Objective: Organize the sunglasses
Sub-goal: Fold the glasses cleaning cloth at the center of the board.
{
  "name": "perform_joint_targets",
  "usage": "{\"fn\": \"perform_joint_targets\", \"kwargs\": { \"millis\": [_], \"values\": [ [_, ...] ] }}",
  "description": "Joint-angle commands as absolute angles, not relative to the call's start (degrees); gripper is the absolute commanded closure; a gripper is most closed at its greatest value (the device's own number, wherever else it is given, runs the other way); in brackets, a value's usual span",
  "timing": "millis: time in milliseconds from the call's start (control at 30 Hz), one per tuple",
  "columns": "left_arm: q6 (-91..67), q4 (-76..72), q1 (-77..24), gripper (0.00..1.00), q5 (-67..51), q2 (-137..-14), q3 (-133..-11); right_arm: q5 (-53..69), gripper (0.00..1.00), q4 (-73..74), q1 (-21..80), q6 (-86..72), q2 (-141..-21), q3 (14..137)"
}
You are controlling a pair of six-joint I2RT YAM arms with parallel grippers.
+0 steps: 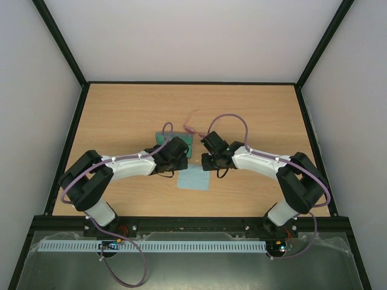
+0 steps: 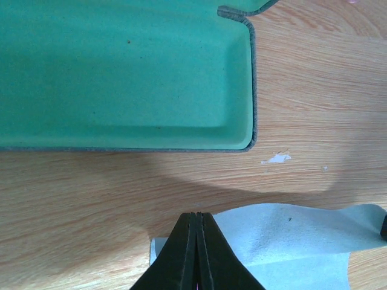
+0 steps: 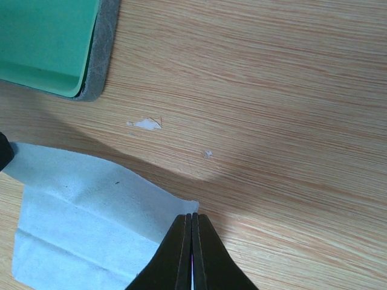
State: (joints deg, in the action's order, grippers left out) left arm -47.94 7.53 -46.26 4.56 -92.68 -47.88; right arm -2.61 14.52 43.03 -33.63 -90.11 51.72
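Thin pinkish-red wire-framed sunglasses (image 1: 193, 127) lie on the wooden table (image 1: 121, 115), just beyond the far right corner of the open grey-blue oblong case with green lining (image 2: 121, 72). They are too faint to read their long axis with confidence.

Left gripper (image 2: 195, 215): jaws pressed together, the edge of the square light-blue cloth (image 3: 78, 223) pinched between them.

Right gripper (image 3: 191, 216): likewise closed, at the cloth's corner.

Both claws sit on the near side of the case, so the glasses lie farther out. Right arm judged slightly nearer.
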Motion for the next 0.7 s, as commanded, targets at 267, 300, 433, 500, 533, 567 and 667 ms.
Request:
{"fn": "perform_joint_targets", "kwargs": {
  "millis": [267,300,433,500,533,567,667],
  "values": [
    [-47.3,6.5,-46.0,0.98,5.1,-92.6,-47.5,-1.2,0.99,14.3,42.8,-33.4,-89.3,49.1],
    [-47.4,6.4,-46.1,0.98,5.0,-92.5,-47.4,-0.9,0.99,14.2,42.8,-33.4,-89.1,48.8],
    [-47.5,6.0,-46.2,0.98,4.8,-92.2,-46.7,-0.1,0.99,13.7,42.8,-33.4,-88.6,47.8],
    [-47.7,5.8,-46.3,0.98,4.8,-92.0,-46.3,0.2,0.99,13.5,42.9,-33.5,-88.6,47.4],
    [-47.7,5.7,-46.4,0.98,4.8,-92.0,-46.2,0.4,0.98,13.4,42.9,-33.6,-88.5,47.3],
    [-47.8,5.6,-46.5,0.98,4.6,-91.9,-45.9,0.5,0.99,13.3,42.9,-33.6,-88.4,47.2],
    [-48.4,5.2,-46.9,0.98,4.3,-91.8,-45.3,0.7,0.99,13.2,43.0,-33.7,-88.1,46.9]
  ]
}}
